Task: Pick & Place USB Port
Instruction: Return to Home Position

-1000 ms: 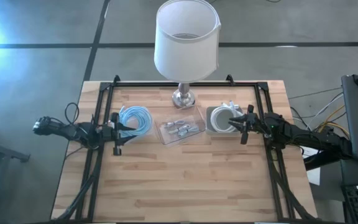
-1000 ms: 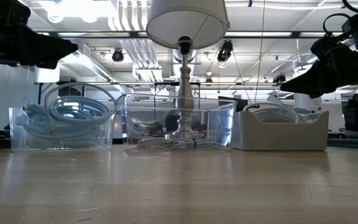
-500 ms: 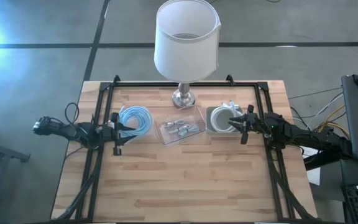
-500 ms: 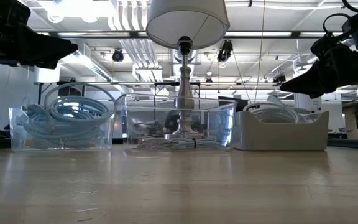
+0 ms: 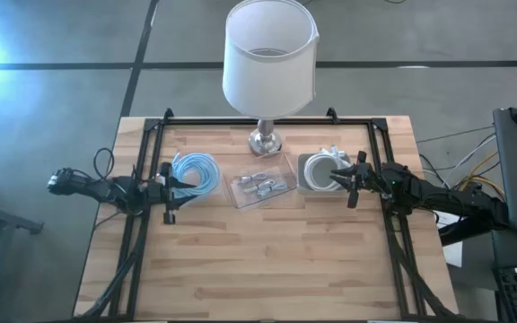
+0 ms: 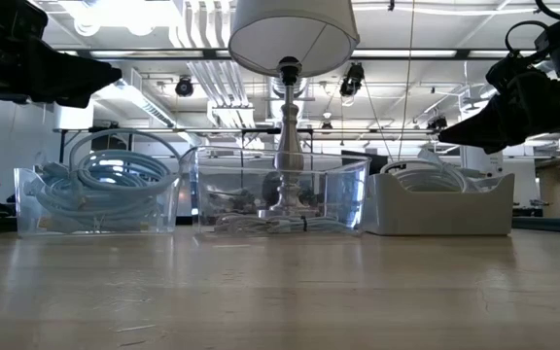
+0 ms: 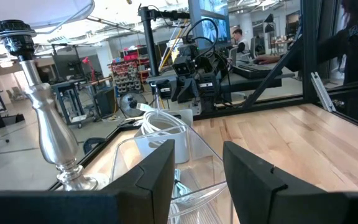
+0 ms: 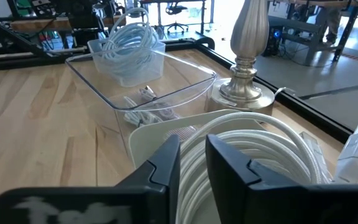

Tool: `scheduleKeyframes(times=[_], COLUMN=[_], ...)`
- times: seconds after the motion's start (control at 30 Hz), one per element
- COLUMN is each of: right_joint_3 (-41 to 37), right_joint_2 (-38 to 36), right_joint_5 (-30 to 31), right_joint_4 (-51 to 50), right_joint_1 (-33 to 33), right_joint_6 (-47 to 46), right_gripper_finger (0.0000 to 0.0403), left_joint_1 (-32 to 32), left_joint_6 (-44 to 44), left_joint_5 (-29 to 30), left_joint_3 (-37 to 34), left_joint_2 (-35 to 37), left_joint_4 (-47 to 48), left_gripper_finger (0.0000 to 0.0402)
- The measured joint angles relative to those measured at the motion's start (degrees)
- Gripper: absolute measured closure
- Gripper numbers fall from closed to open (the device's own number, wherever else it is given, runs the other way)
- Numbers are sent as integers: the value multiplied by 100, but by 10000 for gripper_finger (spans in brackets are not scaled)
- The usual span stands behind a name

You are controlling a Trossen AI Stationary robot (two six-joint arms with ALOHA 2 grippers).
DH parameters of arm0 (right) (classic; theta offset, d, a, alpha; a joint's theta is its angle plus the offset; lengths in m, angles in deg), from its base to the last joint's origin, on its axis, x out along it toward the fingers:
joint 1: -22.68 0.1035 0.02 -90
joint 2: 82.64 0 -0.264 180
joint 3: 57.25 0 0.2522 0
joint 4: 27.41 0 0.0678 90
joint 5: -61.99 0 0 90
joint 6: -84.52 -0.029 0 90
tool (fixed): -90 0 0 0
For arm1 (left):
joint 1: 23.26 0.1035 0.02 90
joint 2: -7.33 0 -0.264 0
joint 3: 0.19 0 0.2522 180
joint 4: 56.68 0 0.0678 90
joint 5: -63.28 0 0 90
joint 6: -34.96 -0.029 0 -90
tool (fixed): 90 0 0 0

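Note:
A clear tray [image 5: 263,186] in the table's middle holds small silvery USB parts [image 5: 260,187], which also show through its wall in the right wrist view [image 8: 143,99]. My left gripper [image 5: 167,194] hovers open at the near left side of a clear bin of coiled blue cable [image 5: 194,171]. My right gripper [image 5: 352,183] hovers open over the right edge of a white bin [image 5: 305,184] holding coiled white cable [image 8: 253,146]. In the low view both grippers [image 6: 115,72] [image 6: 443,122] hang above the bins, touching nothing.
A lamp with a white shade [image 5: 269,54] stands on its silver base [image 5: 265,141] at the table's far middle, just behind the clear tray. A black frame [image 5: 267,118] borders the table. Bare wood [image 5: 258,260] spreads across the near half.

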Motion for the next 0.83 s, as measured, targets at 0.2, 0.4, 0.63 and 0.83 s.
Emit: scheduleKeyframes(times=[0.2,0.4,0.63,0.83], right_joint_3=[0,0,0,0], right_joint_2=[-1,1,-1,-1], right_joint_5=[1,1,-1,-1], right_joint_4=[0,0,0,0], right_joint_1=[2,2,2,2], right_joint_6=[6,5,-1,6], right_gripper_finger=[332,322,313,314], left_joint_1=[-1,-1,1,0], left_joint_6=[1,1,0,0], left_joint_5=[0,1,1,0], left_joint_3=[0,0,0,0], left_joint_2=[0,0,0,0], left_joint_4=[0,0,0,0], left_gripper_finger=[262,262,262,262])
